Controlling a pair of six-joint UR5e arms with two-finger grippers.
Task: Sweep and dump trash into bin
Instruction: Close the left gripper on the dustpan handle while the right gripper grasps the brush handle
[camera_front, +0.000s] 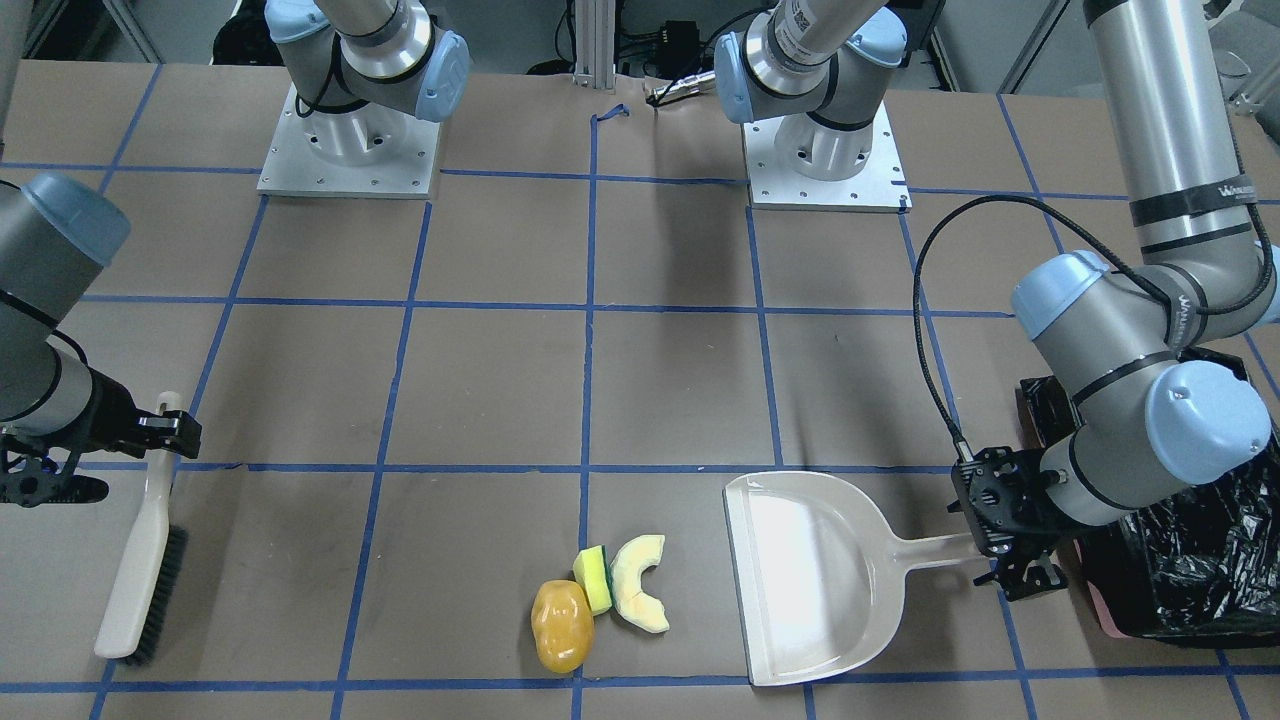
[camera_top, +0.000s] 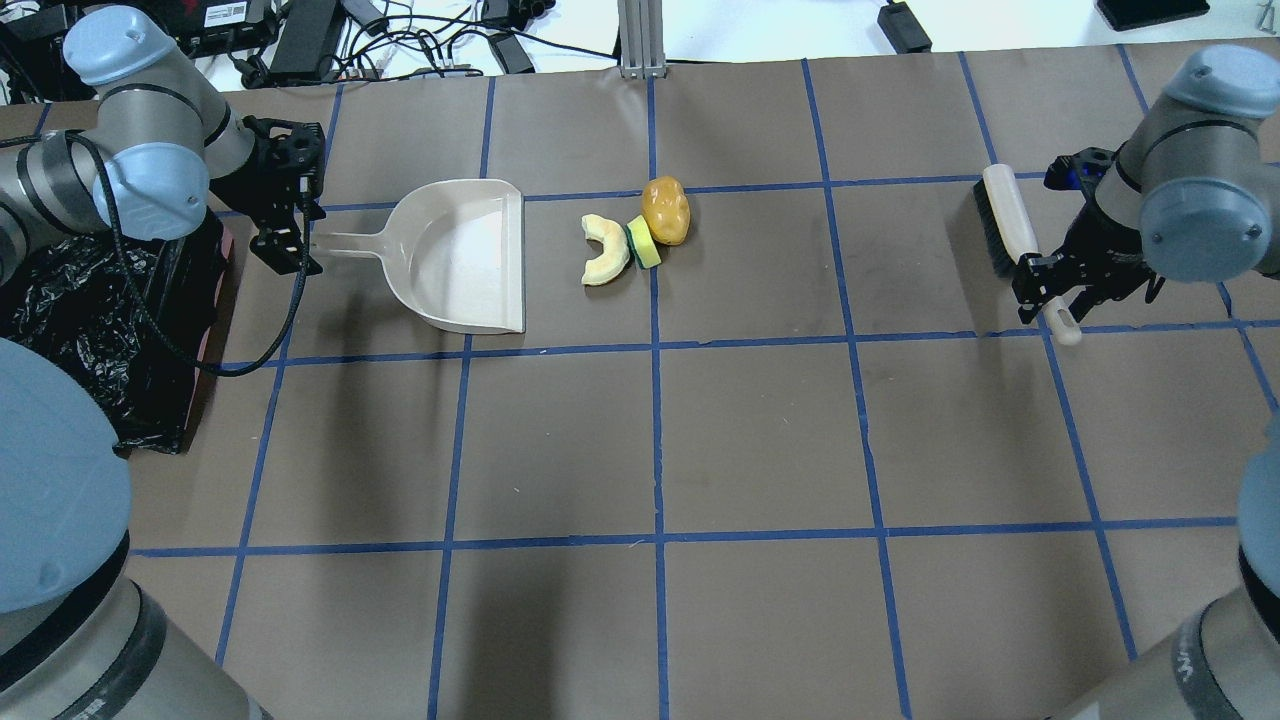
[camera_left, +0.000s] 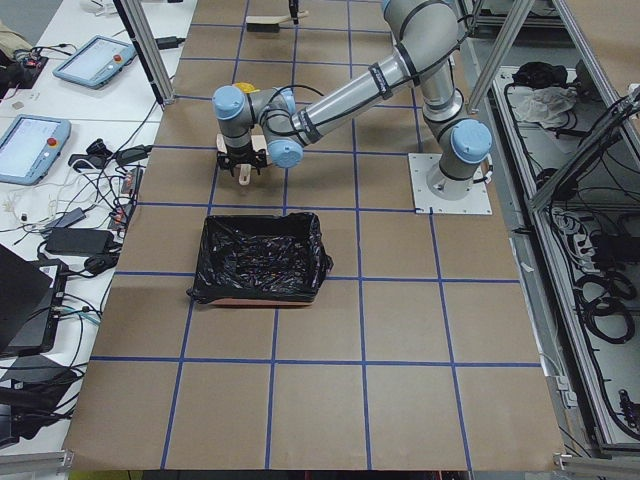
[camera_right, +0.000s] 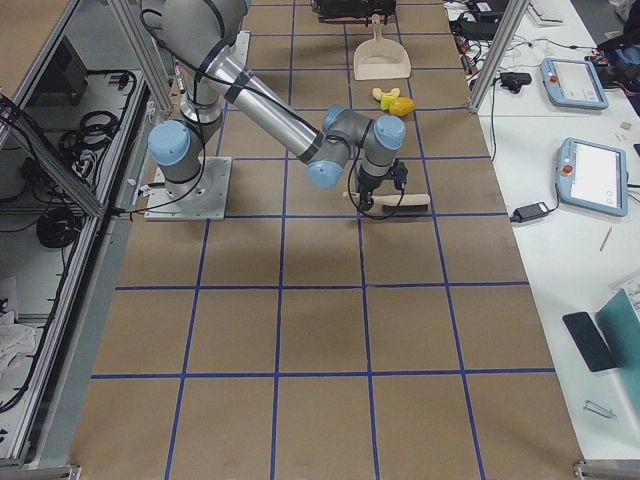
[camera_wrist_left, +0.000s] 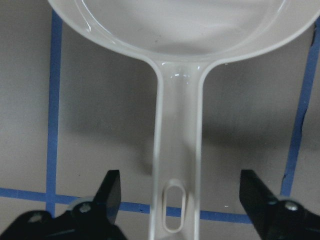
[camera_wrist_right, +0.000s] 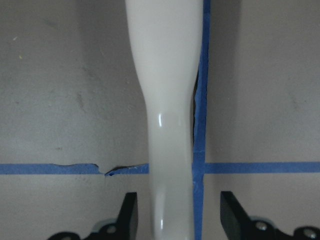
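Note:
The trash lies together on the table: a yellow-brown potato (camera_front: 562, 625), a yellow-green wedge (camera_front: 594, 578) and a cream curved slice (camera_front: 640, 583). A cream dustpan (camera_front: 810, 575) lies flat beside them, its mouth toward them. My left gripper (camera_front: 992, 550) is open, its jaws on either side of the dustpan handle's end (camera_wrist_left: 175, 150) without touching. The bin (camera_front: 1200, 560), lined with black plastic, stands just to the outer side of that gripper. My right gripper (camera_front: 165, 430) is open astride the handle (camera_wrist_right: 170, 125) of a brush (camera_front: 145, 560) lying on the table.
Both arm bases (camera_front: 350, 140) stand at the robot's side of the table. Blue tape lines (camera_top: 655, 440) grid the brown table top. The bin's pink rim (camera_top: 215, 290) shows at the side nearest the dustpan.

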